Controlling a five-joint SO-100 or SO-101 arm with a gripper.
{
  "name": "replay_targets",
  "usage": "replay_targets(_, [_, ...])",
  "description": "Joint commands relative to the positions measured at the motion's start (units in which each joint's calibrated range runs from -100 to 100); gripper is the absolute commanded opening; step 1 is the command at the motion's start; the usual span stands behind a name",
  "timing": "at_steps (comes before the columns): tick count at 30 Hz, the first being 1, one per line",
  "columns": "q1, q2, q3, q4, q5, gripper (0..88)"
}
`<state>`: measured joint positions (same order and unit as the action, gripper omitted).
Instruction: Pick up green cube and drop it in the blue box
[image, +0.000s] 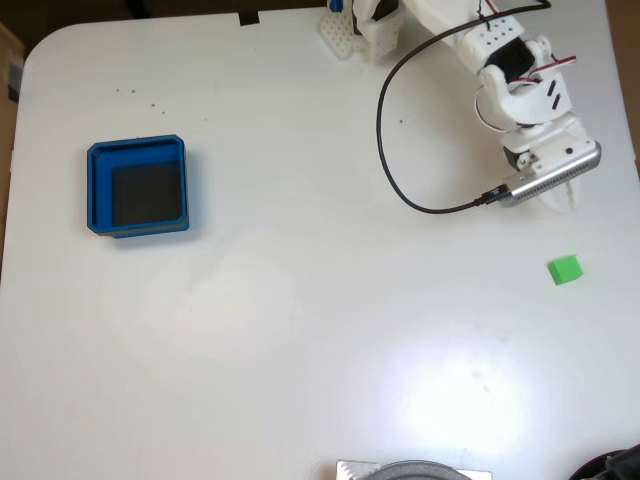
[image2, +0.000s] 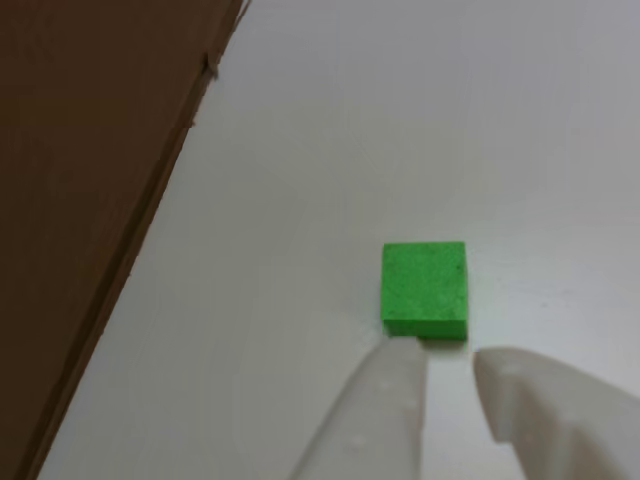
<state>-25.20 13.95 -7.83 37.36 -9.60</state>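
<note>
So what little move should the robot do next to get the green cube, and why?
Probably ease the hand forward and down so its fingers straddle the green cube. In the other view the fingertips sit just short of the cube with a small gap between them, and the cube lies free on the white table, not yet gripped.

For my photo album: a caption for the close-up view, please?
White gripper, open, poised just short of the green cube on the white table.
</note>
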Motion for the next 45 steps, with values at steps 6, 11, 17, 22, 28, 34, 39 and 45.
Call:
replay_targets(6, [-0.29,5.28,-15.33,11.27,0.20,1.6])
replay_targets(11, [-0.52,9.96,-20.63,11.52,0.20,1.6])
replay_targets(17, [-1.28,11.63,-21.88,11.60,-0.10,1.6])
replay_targets(22, [-2.43,11.63,-21.97,11.60,0.20,1.7])
replay_targets(28, [-2.81,11.38,-21.97,11.60,0.24,1.7])
replay_targets(34, [-2.73,11.22,-21.97,11.60,0.00,1.6])
replay_targets(39, [-2.73,11.30,-21.79,11.60,-0.15,1.7])
replay_targets(45, [-2.28,11.22,-21.79,11.68,-0.15,1.8])
